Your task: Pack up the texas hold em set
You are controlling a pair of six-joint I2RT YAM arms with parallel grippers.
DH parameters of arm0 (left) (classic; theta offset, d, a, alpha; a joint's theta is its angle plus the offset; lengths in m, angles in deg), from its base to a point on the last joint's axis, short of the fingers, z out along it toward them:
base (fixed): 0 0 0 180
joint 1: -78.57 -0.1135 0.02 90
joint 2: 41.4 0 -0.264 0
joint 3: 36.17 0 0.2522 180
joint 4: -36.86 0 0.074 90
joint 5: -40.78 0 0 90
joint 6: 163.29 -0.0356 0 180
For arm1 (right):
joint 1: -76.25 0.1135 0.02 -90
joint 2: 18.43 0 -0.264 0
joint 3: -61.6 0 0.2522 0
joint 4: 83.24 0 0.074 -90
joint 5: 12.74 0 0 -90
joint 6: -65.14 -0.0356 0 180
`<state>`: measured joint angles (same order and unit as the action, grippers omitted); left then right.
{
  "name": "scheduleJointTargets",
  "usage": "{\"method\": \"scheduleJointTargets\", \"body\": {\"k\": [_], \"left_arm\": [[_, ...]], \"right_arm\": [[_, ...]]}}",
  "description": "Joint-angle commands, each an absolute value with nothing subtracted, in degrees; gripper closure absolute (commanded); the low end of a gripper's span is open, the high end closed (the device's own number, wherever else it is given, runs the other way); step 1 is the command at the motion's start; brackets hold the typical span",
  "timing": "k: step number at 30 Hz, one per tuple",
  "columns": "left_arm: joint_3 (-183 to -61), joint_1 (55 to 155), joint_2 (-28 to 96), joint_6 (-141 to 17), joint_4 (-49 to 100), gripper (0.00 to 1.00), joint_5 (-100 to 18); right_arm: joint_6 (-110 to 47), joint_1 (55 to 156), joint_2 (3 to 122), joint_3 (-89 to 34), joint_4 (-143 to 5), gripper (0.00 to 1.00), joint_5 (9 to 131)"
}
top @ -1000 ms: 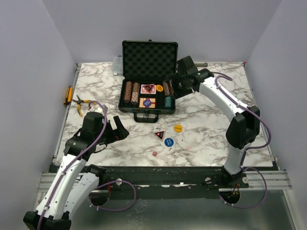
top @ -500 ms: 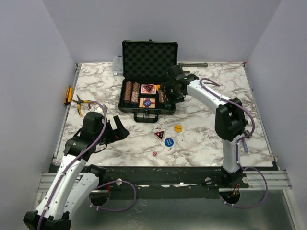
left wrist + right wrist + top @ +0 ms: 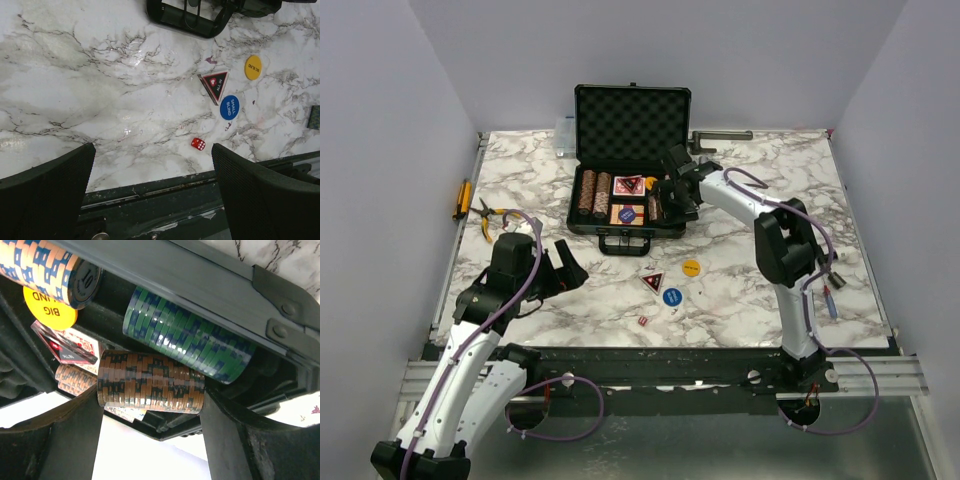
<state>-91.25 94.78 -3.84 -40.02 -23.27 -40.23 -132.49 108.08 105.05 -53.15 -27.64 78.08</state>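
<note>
Right wrist view: right gripper [image 3: 151,399] is clamping a brown chip stack [image 3: 150,382] inside the briefcase [image 3: 200,275], beside the teal stack [image 3: 190,340]; left gripper [image 3: 152,170] is hovering, fingers spread, over the marble table [image 3: 100,75].

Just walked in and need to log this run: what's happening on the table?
The right tool grips a brown chip stack over the right side of the open case, beside a green stack already inside. The left tool hangs open above the table, holding nothing. A red triangle, blue disc, yellow disc and red die lie outside the case, not yet packed.
</note>
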Motion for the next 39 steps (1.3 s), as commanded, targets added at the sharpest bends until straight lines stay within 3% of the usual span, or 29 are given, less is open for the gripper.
{"method": "scheduleJointTargets", "body": {"k": [1, 6, 14, 16, 18, 23, 28, 33, 36, 39], "left_arm": [[-90.17, 94.50, -3.83, -40.07, -22.34, 0.02, -39.46], [-90.19, 94.48, -3.78, -40.07, -22.38, 0.02, -39.56], [-90.11, 94.39, -4.05, -40.07, -22.21, 0.02, -39.46], [-90.02, 94.31, -4.08, -40.16, -22.16, 0.02, -39.38], [-90.06, 94.31, -4.10, -40.16, -22.14, 0.02, -39.34], [-90.02, 94.13, -4.23, -40.08, -22.07, 0.02, -39.29], [-89.94, 94.00, -4.33, -40.16, -21.92, 0.02, -39.12], [-89.93, 93.80, -4.42, -40.34, -21.90, 0.02, -39.03], [-89.91, 93.76, -4.33, -40.34, -21.90, 0.02, -39.01], [-89.91, 93.67, -4.35, -40.34, -21.89, 0.02, -38.92]], "right_arm": [[-135.09, 108.48, 106.65, -55.79, -28.60, 0.93, 78.86], [-135.77, 108.58, 106.85, -54.34, -29.05, 0.72, 77.62], [-135.86, 108.55, 106.06, -52.62, -30.93, 0.16, 74.10], [-135.87, 108.59, 105.23, -52.14, -30.99, 0.12, 74.08], [-135.86, 108.56, 104.43, -51.60, -30.99, 0.00, 74.27], [-134.63, 108.59, 102.21, -50.38, -32.02, 0.00, 74.03], [-129.00, 108.45, 99.53, -48.02, -40.18, 0.12, 73.63], [-119.69, 108.40, 99.41, -51.38, -36.95, 0.14, 76.93], [-114.80, 108.37, 99.79, -52.66, -36.51, 0.27, 79.87], [-106.41, 107.80, 102.53, -57.70, -35.70, 0.49, 81.13]]}}
